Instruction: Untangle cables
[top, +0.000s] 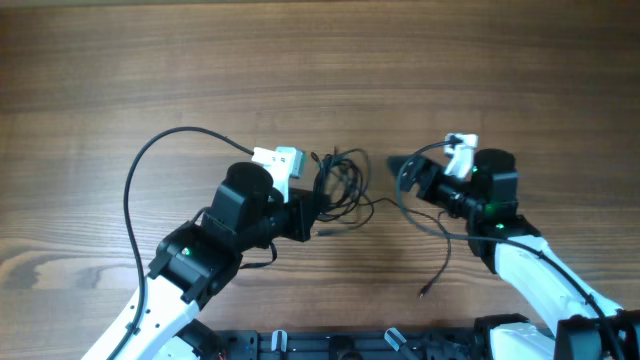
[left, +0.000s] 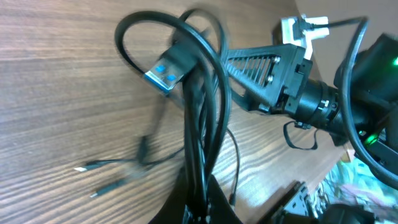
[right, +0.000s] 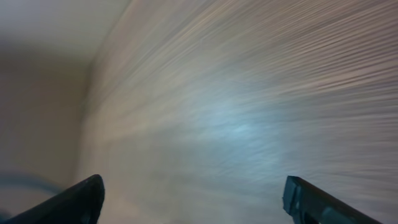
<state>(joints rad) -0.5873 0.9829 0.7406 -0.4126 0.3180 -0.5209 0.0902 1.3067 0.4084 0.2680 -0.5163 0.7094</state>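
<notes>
- Overhead: left gripper (top: 322, 208) is pinched tight on the cables (top: 342, 180), a clump held up above the table (top: 300, 60). The right gripper (top: 395, 165) sits just beside them.
- Left wrist: the cables rise out of the closed jaws, with a blue USB plug (left: 163, 73) sticking out.
- Right wrist: right gripper spread wide over blurry wood.

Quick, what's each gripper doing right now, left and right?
Left gripper: closed, holding a bundle of the cables.
Right gripper: open, nothing between its fingers.
</notes>
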